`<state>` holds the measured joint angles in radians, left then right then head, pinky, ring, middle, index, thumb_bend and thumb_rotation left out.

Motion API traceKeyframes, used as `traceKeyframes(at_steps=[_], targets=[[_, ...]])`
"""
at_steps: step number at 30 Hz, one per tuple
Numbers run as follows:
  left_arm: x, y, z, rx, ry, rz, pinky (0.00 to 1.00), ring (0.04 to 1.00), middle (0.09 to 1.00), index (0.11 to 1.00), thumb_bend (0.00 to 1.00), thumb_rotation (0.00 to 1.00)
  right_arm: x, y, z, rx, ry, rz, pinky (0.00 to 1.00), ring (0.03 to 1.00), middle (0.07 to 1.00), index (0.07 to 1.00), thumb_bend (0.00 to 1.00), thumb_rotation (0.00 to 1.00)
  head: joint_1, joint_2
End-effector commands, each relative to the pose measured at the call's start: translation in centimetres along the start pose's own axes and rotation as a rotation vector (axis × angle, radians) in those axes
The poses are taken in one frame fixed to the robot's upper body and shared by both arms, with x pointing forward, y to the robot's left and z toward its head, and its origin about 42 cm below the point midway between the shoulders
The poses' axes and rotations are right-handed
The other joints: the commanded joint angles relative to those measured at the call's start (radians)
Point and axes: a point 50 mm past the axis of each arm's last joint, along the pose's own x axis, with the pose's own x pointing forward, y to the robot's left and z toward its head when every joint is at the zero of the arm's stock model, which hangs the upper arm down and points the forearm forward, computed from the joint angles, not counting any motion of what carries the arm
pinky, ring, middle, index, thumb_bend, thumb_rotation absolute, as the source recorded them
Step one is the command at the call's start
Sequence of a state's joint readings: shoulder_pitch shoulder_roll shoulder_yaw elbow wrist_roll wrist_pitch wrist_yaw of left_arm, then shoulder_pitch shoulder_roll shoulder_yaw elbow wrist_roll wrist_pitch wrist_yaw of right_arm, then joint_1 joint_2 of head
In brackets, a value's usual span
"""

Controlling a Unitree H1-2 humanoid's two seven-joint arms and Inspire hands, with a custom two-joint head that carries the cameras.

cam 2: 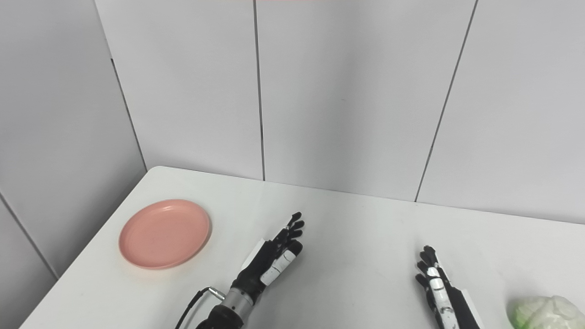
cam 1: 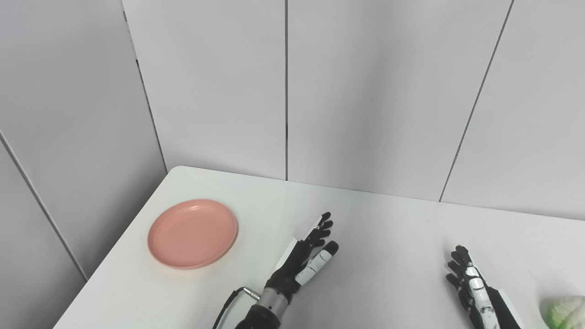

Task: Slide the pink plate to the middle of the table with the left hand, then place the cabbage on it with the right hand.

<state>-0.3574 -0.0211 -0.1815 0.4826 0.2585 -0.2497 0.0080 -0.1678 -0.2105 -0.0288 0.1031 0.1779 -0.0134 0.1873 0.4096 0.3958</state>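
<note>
The pink plate (cam 1: 193, 233) lies flat on the white table (cam 1: 393, 228) near its left edge; it also shows in the right eye view (cam 2: 164, 233). My left hand (cam 1: 307, 258) is open and empty, fingers stretched forward, to the right of the plate and apart from it. My right hand (cam 1: 470, 283) is open and empty near the front right. The pale green cabbage (cam 2: 544, 313) sits at the bottom right corner, just right of my right hand and apart from it; it is partly cut off by the picture's edge.
Grey wall panels (cam 1: 365, 91) stand right behind the table's far edge. The table's left edge runs close to the plate. A black cable (cam 1: 228, 306) loops at my left wrist.
</note>
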Motion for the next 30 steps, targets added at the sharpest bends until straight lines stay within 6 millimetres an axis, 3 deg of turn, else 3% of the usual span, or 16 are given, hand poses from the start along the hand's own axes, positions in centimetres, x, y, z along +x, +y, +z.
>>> traceKeyframes(at_steps=[1,14,18,23,26,30], targets=[[-2.5,-2.9,-3.1,-0.062,0.125,-0.031,0.91,0.933,0.96,0.961,0.85,1.0,0.6,0.0,1.1,-0.002,0.001,0.009,1.0,1.0,1.0,1.0,0.26,1.0,-0.002,0.0],[-1.8,-2.5,-3.4,-0.141,0.117,-0.018,0.94,0.955,0.973,0.966,0.84,1.0,1.2,0.3,1.4,-0.021,-0.004,0.013,1.0,1.0,1.0,1.0,0.16,1.0,-0.007,-0.019],[-1.7,-2.4,-3.2,-0.214,0.103,-0.021,0.97,0.979,0.994,0.987,0.88,1.0,1.3,0.4,1.4,-0.025,-0.008,0.002,1.0,1.0,1.0,1.0,0.13,1.0,-0.007,-0.028],[-1.5,-1.9,-1.6,-0.213,0.05,-0.026,0.96,0.984,1.0,0.988,0.87,1.0,1.3,0.4,1.5,-0.045,-0.008,0.01,1.0,1.0,0.997,1.0,0.12,1.0,-0.004,-0.036],[-1.3,-1.4,-0.1,-0.28,0.021,0.019,0.99,0.992,0.997,0.976,0.96,1.0,1.3,0.4,1.6,-0.045,0.003,0.011,1.0,1.0,1.0,1.0,0.12,1.0,-0.003,-0.036],[-1.2,0.4,2.9,-0.307,-0.088,0.027,1.0,0.999,0.999,0.991,0.92,0.99,1.3,0.3,1.6,-0.034,-0.004,0.017,1.0,1.0,1.0,1.0,0.11,1.0,0.001,-0.04]])
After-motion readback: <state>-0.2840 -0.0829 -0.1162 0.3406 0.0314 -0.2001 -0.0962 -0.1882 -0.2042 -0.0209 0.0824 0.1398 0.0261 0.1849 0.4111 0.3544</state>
